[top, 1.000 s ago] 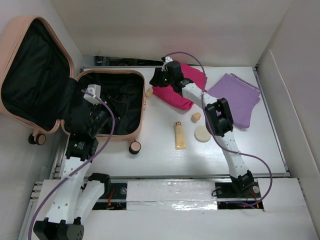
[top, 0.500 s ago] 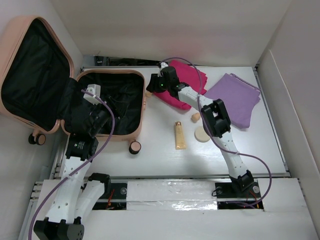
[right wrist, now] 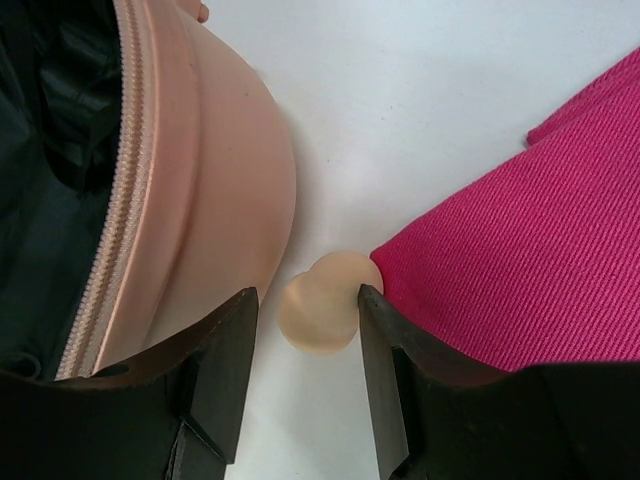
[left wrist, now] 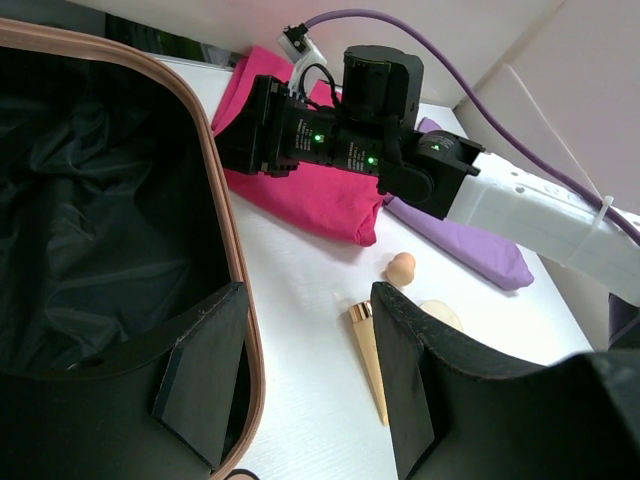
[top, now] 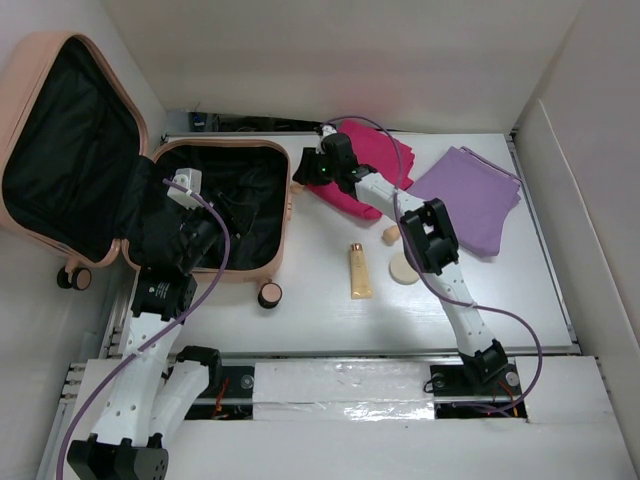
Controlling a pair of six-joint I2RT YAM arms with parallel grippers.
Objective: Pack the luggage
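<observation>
The peach-pink luggage [top: 240, 272] lies open at the left, its lid [top: 30, 60] tilted back and its black lining showing. My right gripper [top: 303, 178] is low between the luggage wall [right wrist: 210, 180] and a folded magenta cloth [right wrist: 540, 240]. It is open [right wrist: 305, 305] around a small beige makeup sponge [right wrist: 318, 312]. The right fingertip [right wrist: 372, 300] touches the sponge; the left one stands apart. My left gripper [left wrist: 310, 300] hangs open and empty high over the luggage's open inside.
On the white table lie a gold-capped cream tube [top: 360, 272], a second beige sponge [top: 391, 234] and a round puff [top: 405, 268]. A folded purple cloth [top: 475, 195] sits at the right. Walls close in on the left and right.
My right gripper has moved down to the sponge beside the luggage. The left arm has stayed where it was.
</observation>
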